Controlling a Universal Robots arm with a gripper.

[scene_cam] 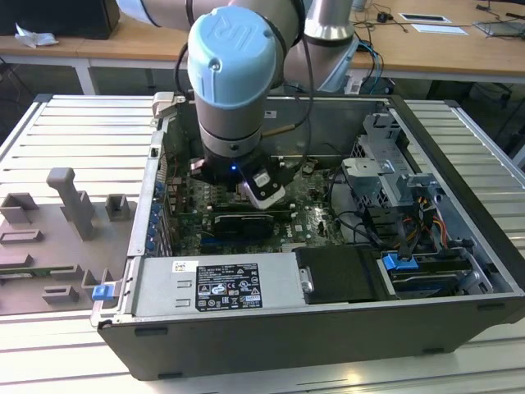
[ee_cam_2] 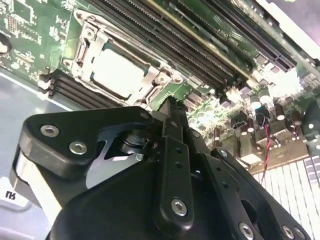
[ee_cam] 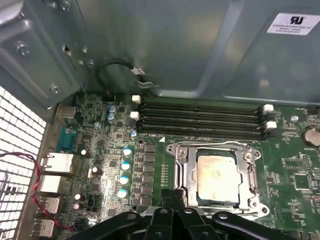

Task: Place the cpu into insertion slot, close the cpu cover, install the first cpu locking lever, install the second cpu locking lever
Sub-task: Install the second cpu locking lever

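The black two-finger gripper (ee_cam: 174,199) hangs just at the socket's edge, fingertips pressed together, holding nothing. The pale silvery-beige square cpu (ee_cam: 217,174) lies flat in the insertion slot, framed by the thin silvery metal cpu cover (ee_cam: 186,167). Four long black memory slots (ee_cam: 200,120) run alongside, beneath the grey steel case wall (ee_cam: 165,45).

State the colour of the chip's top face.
The chip has a pale silvery-beige top, seen best in the first wrist view.

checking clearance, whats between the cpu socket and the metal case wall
In the first wrist view, four long black memory slots lie between the silvery-framed square cpu socket and the grey metal case wall.
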